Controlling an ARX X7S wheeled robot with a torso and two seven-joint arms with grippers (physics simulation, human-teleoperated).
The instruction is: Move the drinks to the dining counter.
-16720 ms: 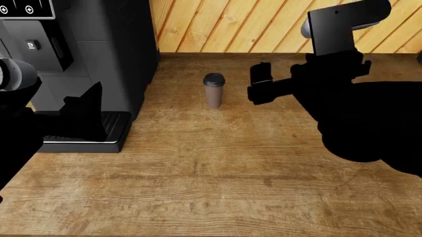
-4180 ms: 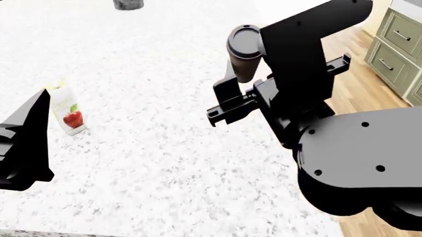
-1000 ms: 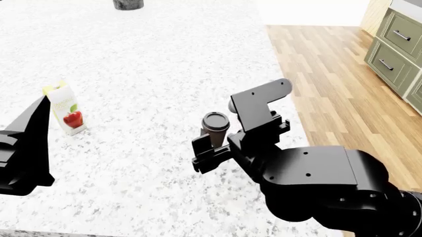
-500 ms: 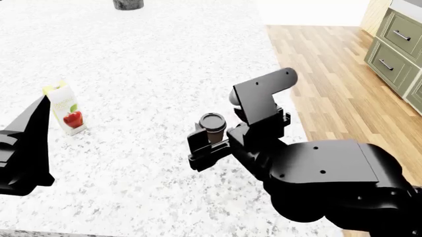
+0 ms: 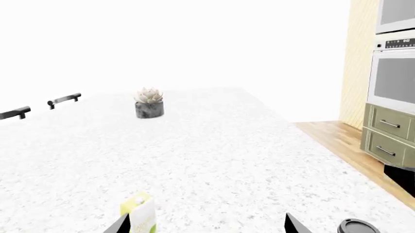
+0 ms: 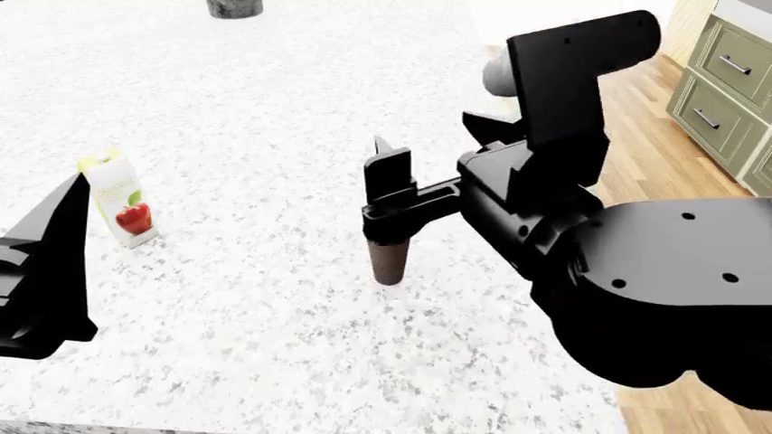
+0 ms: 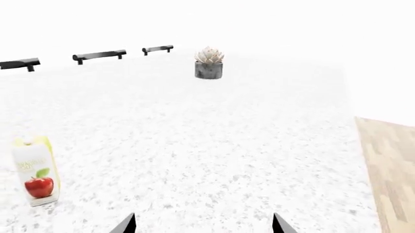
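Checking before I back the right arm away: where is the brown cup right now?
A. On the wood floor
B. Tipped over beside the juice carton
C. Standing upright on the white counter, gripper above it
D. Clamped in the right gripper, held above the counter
C: the brown cup stands upright on the white counter, below the right gripper, whose fingertips frame nothing in the wrist view.

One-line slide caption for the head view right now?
Right gripper open above the brown paper cup standing on the speckled dining counter; apple juice carton upright nearby.

- Light wood-plank floor past the table's right edge.
- Sage-green drawer cabinets beyond, wall oven above.
- Potted succulent near the table's far edge.
- Bright white wash behind.
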